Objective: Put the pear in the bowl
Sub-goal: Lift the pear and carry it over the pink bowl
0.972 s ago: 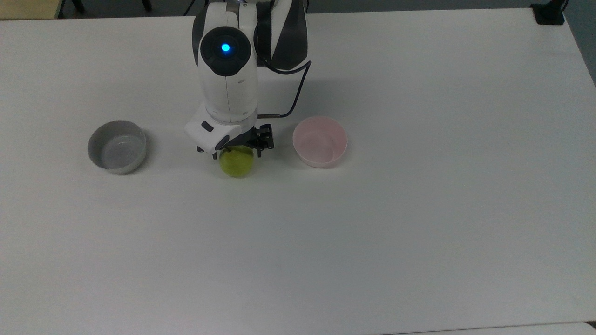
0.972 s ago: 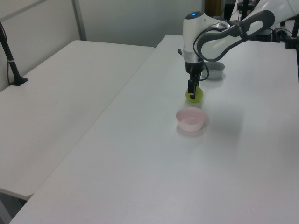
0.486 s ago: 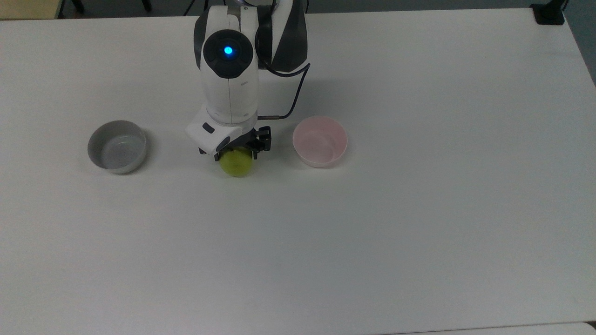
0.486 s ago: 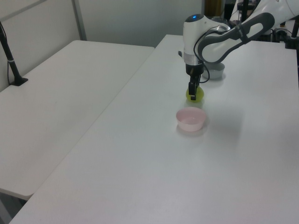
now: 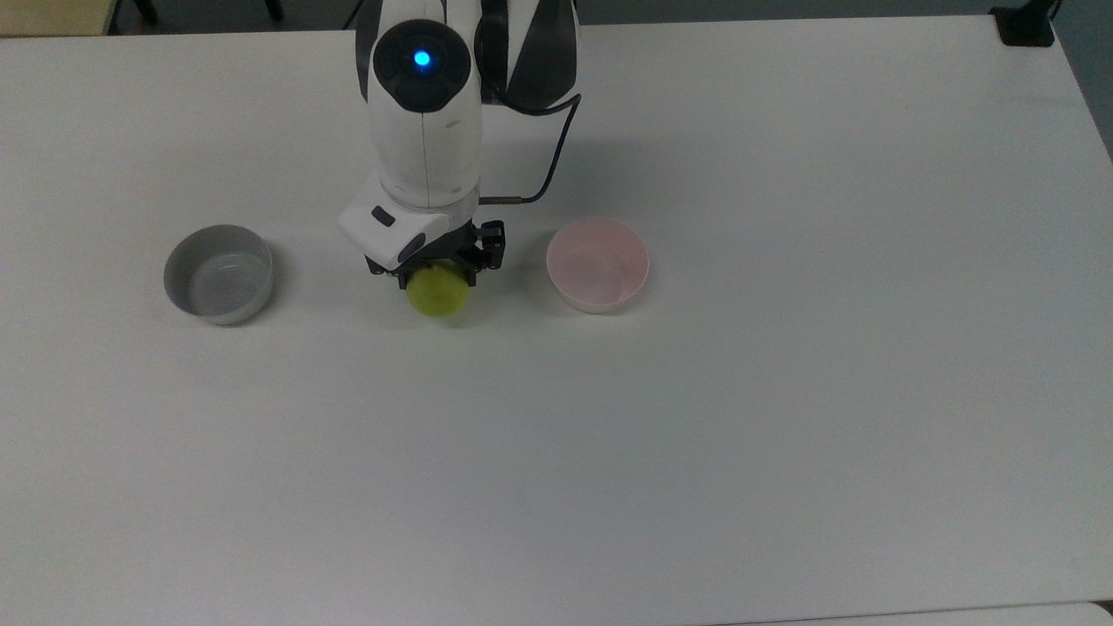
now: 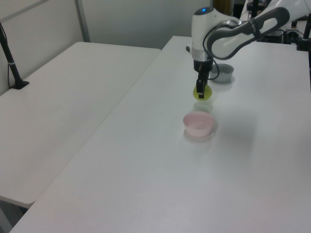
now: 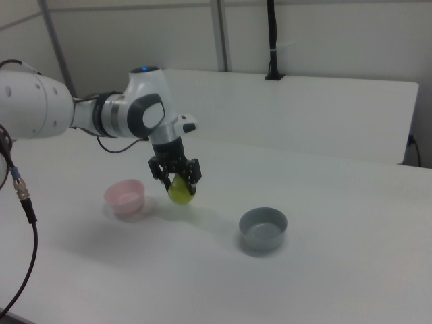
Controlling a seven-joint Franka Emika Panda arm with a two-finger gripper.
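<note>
1. Your arm (image 7: 101, 115) reaches out level, its wrist bent straight down.
2. Your gripper (image 5: 439, 271) points downward, fingers (image 7: 192, 170) vertical.
3. Your fingers are closed on the pear (image 5: 438, 292), which sits between the fingertips and protrudes below them, held off the table.

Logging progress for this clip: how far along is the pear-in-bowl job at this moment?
Done: the gripper is shut on the pear, and the right view shows the fruit lifted clear of the table. In hand: carrying it, held between the grey bowl and the pink bowl. Left: moving it toward the top view's right over the pink bowl, which is empty, then lowering and releasing.
</note>
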